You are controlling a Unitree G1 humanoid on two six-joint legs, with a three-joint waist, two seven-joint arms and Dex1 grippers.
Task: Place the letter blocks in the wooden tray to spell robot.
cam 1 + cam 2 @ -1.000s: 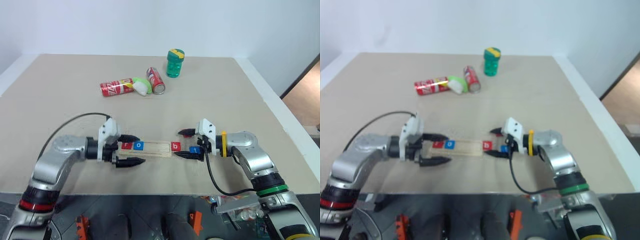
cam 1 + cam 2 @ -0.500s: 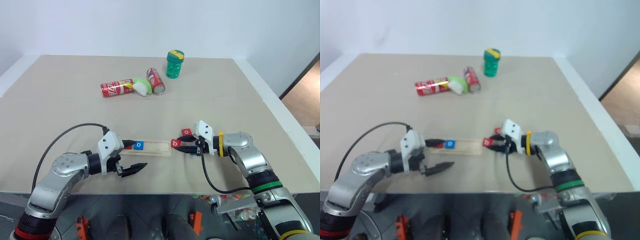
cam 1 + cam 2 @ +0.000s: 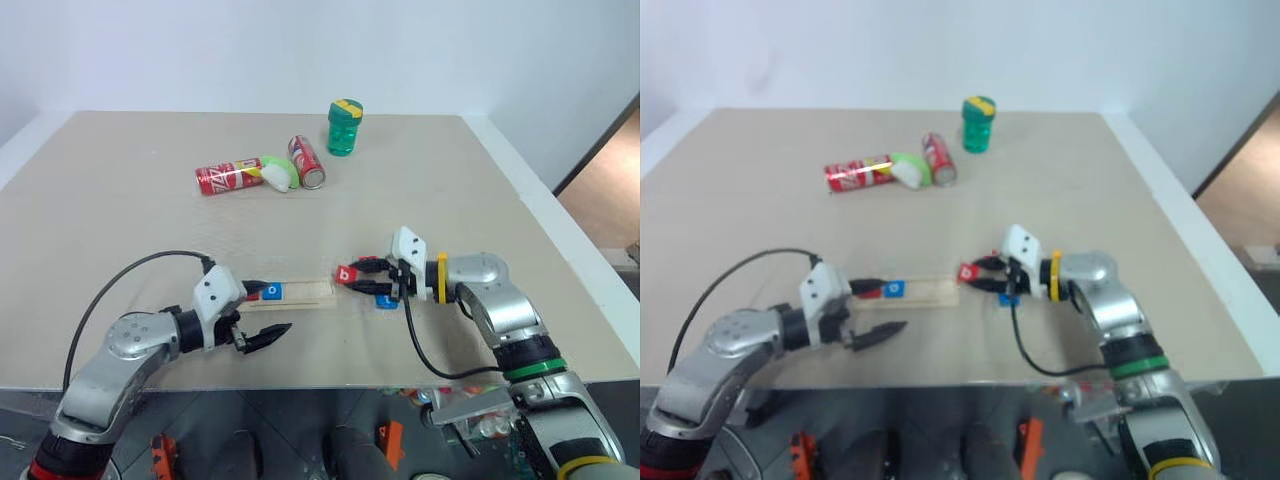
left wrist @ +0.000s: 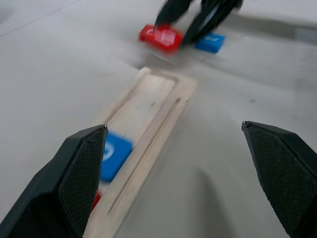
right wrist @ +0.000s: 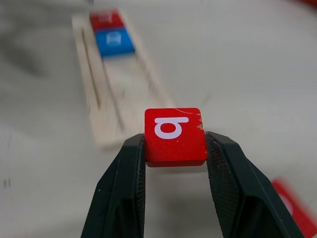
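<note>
Your right gripper [image 5: 174, 148] has its fingers pinched on the red square "b" tile [image 5: 175, 135], just off the right end of the long pale wooden tray [image 3: 305, 291]. The tray's long axis runs leftward from there, its free slot beside the blue tile [image 3: 272, 291]. Left gripper [image 3: 262, 312] hangs wide open and empty at the tray's left end.

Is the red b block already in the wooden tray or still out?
Out. The right hand holds the red b block between its fingers, past the wooden tray's empty end.
</note>
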